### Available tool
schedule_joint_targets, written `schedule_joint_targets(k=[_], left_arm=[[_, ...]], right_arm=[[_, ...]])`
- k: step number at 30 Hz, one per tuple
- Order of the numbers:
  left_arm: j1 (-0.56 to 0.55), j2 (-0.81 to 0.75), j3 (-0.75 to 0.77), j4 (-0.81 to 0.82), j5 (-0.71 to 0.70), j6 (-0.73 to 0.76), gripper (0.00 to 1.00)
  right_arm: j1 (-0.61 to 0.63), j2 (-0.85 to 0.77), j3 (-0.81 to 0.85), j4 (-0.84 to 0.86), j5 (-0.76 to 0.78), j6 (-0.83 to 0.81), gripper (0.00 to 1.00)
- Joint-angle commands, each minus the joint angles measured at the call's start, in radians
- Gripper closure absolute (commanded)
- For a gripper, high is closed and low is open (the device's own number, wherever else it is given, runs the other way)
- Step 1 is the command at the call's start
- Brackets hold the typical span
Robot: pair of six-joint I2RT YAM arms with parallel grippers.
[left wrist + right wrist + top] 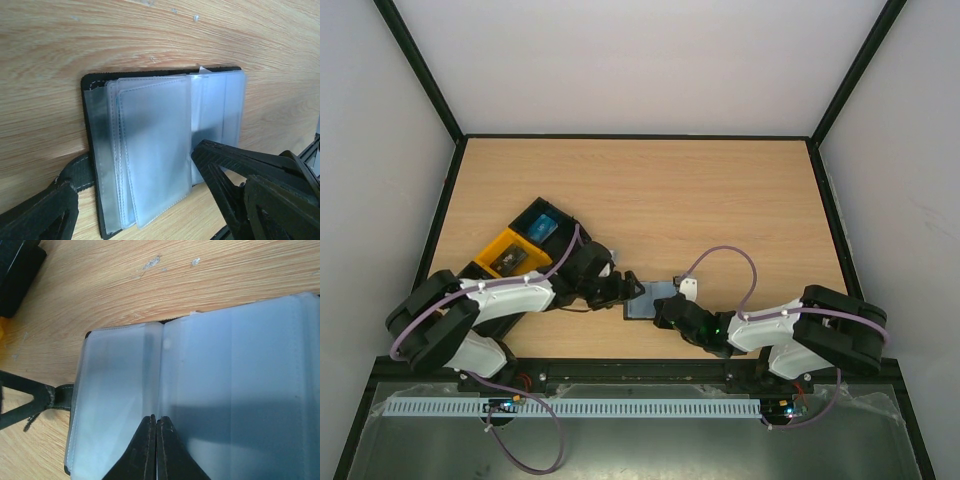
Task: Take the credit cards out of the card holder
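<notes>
1. Card holder (658, 298) is lying open on the wooden surface (650, 180), close to the near edge, between the two arms.
2. Its pale see-through sleeves (155, 150) are fanning out from the black cover, several of them overlapping one another.
3. The right pincer (155, 419) is pressed together. Its tips are resting on the sleeves, close to the fold of the card holder, and I am seeing nothing pinched between them.
4. The left pincer (631, 291) is standing spread wide at the left edge of the card holder and is gripping nothing. In the right wrist view, one of its fingers (45, 392) is reaching the small black strap (61, 395) at that edge.
5. A blue card (542, 227) is lying in the black tray (533, 205). This tray is sitting just beside the orange tray (490, 248) at the left of the surface, well apart from the card holder.
</notes>
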Motion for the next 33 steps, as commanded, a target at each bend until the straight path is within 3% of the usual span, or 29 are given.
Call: schedule_joint_targets(k=[1,18,21,27,33], left_arm=[[-0.011,-0.061,0.012,-0.075,-0.029,0.004,0.08],[-0.027,-0.028,-0.018,0.179,0.072,-0.136,0.04],[-0.029,0.013,-0.025,0.207,0.090,-0.148,0.04],[-0.037,0.017,-0.012,0.138,0.024,-0.122,0.03],[-0.037,0.029,-0.017,0.112,0.012,-0.107,0.03]], right_arm=[[-0.005,-0.012,-0.014,-0.029,0.025,0.008,0.98],[-0.005,0.013,-0.019,0.021,0.004,0.022,0.98],[-0.004,0.018,0.000,0.023,-0.028,0.030,0.92],[-0.005,0.048,0.039,0.009,-0.061,0.054,0.80],[-0.004,0.108,0.092,-0.084,-0.049,0.059,0.80]])
